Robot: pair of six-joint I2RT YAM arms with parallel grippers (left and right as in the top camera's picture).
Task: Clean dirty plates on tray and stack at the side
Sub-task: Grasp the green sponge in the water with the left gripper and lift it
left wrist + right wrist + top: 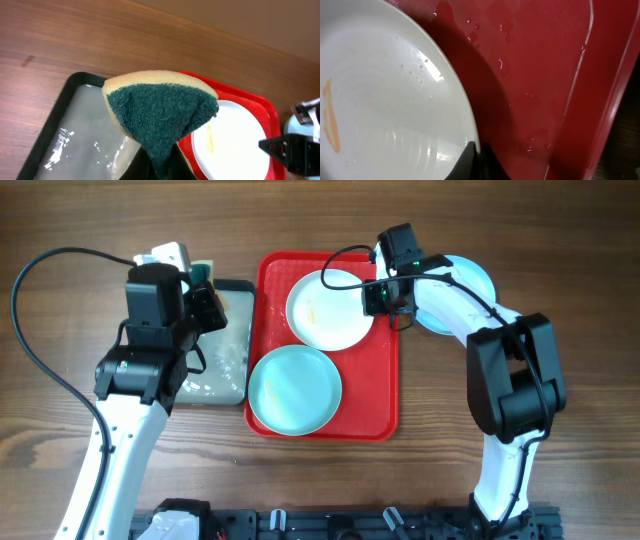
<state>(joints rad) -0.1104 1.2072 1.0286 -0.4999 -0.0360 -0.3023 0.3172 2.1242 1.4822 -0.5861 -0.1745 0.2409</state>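
The red tray (385, 395) holds a white plate (325, 310) at the back with a yellow smear and a mint-aqua plate (294, 388) at the front. A second mint-aqua plate (470, 280) lies on the table right of the tray, partly under my right arm. My right gripper (378, 298) is shut on the white plate's right rim (470, 135), holding that edge steady. My left gripper (205, 305) is shut on a green-and-yellow sponge (160, 107) above the grey tray. The white plate (235, 140) also shows in the left wrist view.
A black-rimmed grey tray (215, 365) with wet film lies left of the red tray; it also shows in the left wrist view (80, 130). A white part (165, 255) sits on my left gripper. Black cables trail over the wooden table.
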